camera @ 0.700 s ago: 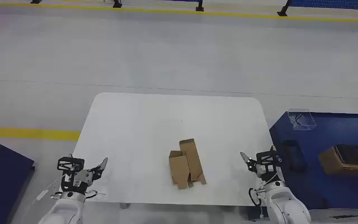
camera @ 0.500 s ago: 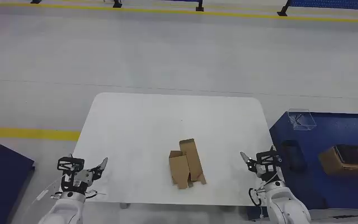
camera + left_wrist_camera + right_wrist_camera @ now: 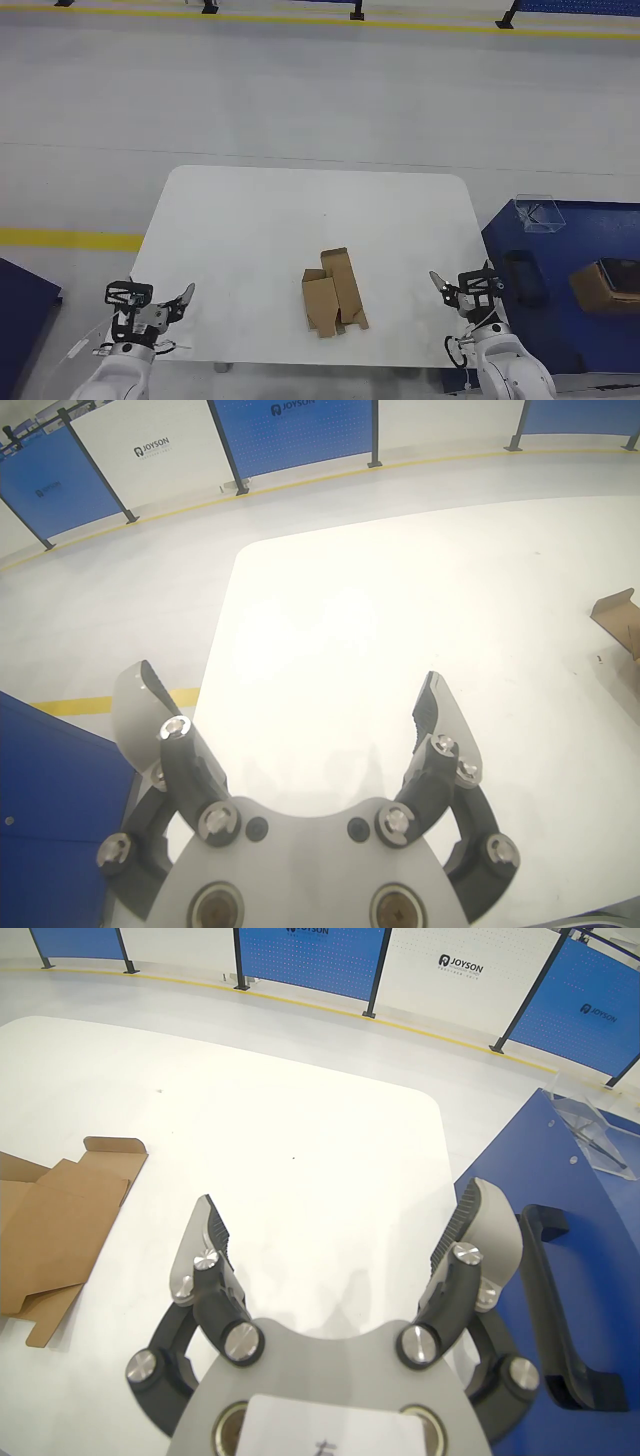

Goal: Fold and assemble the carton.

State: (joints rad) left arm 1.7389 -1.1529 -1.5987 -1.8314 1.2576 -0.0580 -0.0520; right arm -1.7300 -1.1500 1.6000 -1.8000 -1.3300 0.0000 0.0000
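Observation:
A flat, unfolded brown carton [image 3: 333, 291] lies on the white table [image 3: 260, 230], near the front edge and a little right of centre. Its flaps also show in the right wrist view [image 3: 60, 1213] and one corner in the left wrist view [image 3: 620, 620]. My left gripper [image 3: 150, 297] stands open at the table's front left corner, well apart from the carton; in its own view [image 3: 290, 680] nothing sits between its fingers. My right gripper [image 3: 462, 282] stands open at the front right edge, also empty [image 3: 340, 1208].
A blue cabinet [image 3: 560, 280] with a black handle [image 3: 550, 1278] stands right of the table, carrying a clear plastic holder [image 3: 537, 212] and a brown box [image 3: 605, 285]. Another blue unit [image 3: 20, 300] stands at the left. Blue and white barrier panels [image 3: 150, 450] line the far floor.
The left gripper has shifted very slightly to the right. The carton and the right gripper have not moved.

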